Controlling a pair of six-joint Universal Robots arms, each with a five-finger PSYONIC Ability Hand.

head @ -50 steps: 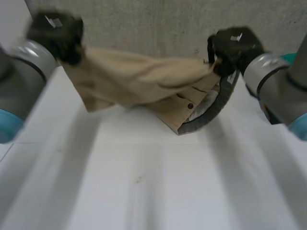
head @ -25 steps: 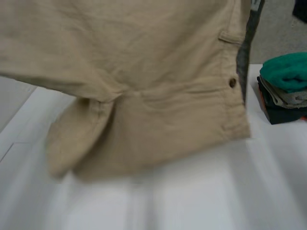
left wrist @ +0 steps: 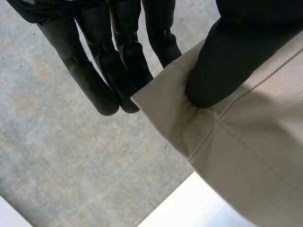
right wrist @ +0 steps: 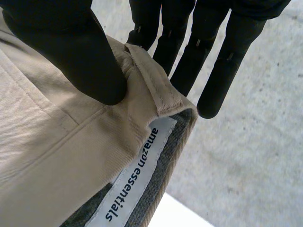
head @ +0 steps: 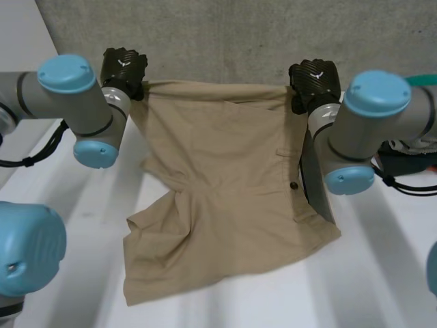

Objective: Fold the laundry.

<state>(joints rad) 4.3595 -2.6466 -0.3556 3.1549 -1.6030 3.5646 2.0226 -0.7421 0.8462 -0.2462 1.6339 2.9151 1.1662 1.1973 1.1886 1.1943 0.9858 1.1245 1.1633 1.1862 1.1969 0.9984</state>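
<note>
- The left hand (head: 124, 68) pinches 1 leg hem corner of the beige cotton shorts (head: 225, 178) between thumb and fingers.
- The right hand (head: 314, 80) likewise pinches the labelled waistband corner.
- The near leg's end lies on the white worktop (head: 382, 273).

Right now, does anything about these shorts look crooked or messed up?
Yes: the beige shorts, pinched at a leg hem corner by the left hand and at a waistband corner by the right hand, are not flat. The near leg lies crumpled on the white table, its hem askew from the other leg's. No damage shows.
</note>
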